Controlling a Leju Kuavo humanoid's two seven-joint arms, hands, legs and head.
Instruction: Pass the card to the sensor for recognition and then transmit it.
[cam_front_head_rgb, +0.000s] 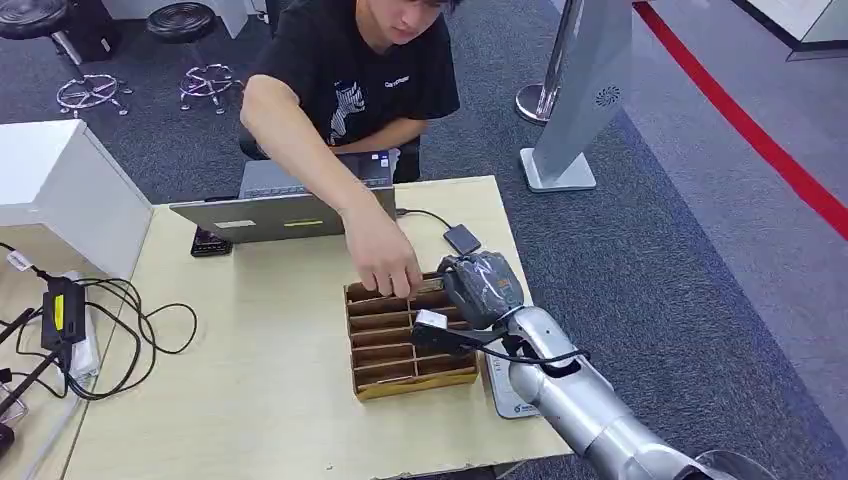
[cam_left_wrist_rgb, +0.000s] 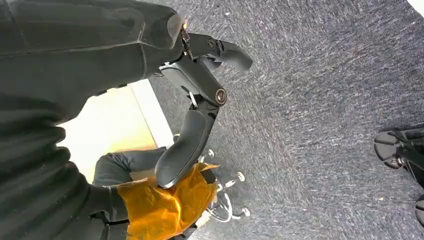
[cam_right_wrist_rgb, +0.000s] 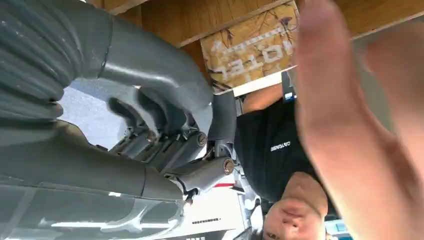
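Here my right hand (cam_front_head_rgb: 478, 290) hovers at the slotted card box (cam_front_head_rgb: 410, 375) beside the person's hand (cam_front_head_rgb: 385, 262); whether my fingers grip the card (cam_right_wrist_rgb: 252, 47) I cannot tell; left hand (cam_left_wrist_rgb: 197, 100) hangs open

Right hand (cam_front_head_rgb: 482, 290) hovering over the far right corner of the wooden slotted box (cam_front_head_rgb: 408, 340) on the table (cam_front_head_rgb: 260, 380). Person's hand (cam_front_head_rgb: 385, 262) reaching into the box's far row, just beside it. Laptop (cam_front_head_rgb: 285, 205) sitting behind; small dark sensor (cam_front_head_rgb: 462, 239) lying near the table's right edge, cabled.
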